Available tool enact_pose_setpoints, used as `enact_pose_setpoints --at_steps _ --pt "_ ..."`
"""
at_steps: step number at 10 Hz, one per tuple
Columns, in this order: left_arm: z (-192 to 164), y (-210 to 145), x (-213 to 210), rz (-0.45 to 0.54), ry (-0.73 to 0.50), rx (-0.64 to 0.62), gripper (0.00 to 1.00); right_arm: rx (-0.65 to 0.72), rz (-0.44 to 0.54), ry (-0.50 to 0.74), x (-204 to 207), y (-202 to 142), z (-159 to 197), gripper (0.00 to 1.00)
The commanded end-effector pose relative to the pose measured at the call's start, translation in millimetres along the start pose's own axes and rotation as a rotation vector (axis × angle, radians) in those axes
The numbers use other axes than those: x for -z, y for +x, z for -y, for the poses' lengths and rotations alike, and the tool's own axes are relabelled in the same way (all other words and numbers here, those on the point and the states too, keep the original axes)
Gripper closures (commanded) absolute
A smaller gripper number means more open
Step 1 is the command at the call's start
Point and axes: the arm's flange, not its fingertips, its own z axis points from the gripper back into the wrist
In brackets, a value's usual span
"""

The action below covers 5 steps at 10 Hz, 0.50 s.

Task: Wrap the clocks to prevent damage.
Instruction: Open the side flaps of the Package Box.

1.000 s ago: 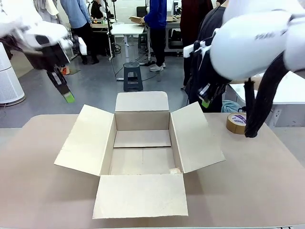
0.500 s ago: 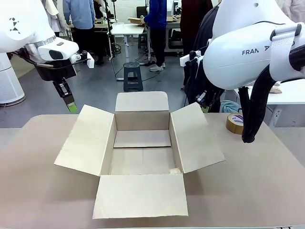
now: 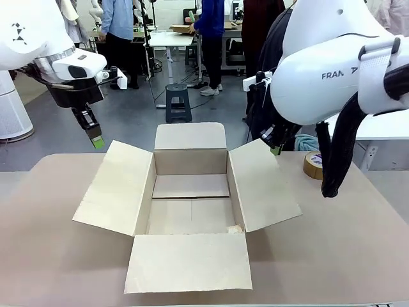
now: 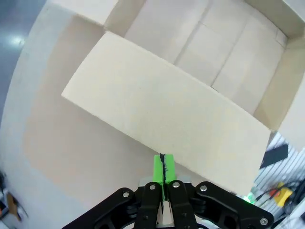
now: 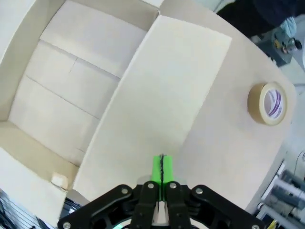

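Table: one tan table (image 3: 358, 243) with rounded far corners, lying below both pairs of jaws; its near edge is cut off by the frame.
Box: one open brown cardboard box (image 3: 188, 259), four flaps spread outward, between and below the two grippers, floor bare cardboard.
Arms: two white robot arms, left arm (image 3: 38, 38) and right arm (image 3: 332, 70), both cut off at the frame edges.
Grippers: two black grippers with green pads.
Left gripper (image 3: 95, 139): jaws together, nothing between them, pointing down just above the outer edge of the box's left flap.
Right gripper (image 3: 275, 151): jaws together and empty, above the far corner of the box's right flap; in the front view its arm hides all but the black fingers and green tip.
Tape: one tan roll of packing tape (image 3: 314, 165) flat on the table, on the side of the right jaws away from the box, partly behind a black cable; its print is too small to read.
Scrap: one small pale piece (image 3: 235, 228) in the box's near right corner, too small to identify.
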Motion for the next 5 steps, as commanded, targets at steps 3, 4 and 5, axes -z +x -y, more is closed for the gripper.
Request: enact_pose_setpoints --at_steps 3,4,5 --pt "53 12 19 -0.138 0.179 -0.319 1.00 0.167 -0.106 -0.076 32 -3 -36 0.99" --pt "56 14 30 -0.156 0.185 -0.371 1.00 0.192 -0.118 -0.077 39 -4 -38 0.99" --pt "56 16 44 -0.161 0.182 -0.420 1.00 0.219 -0.134 -0.063 46 -6 -38 0.99"
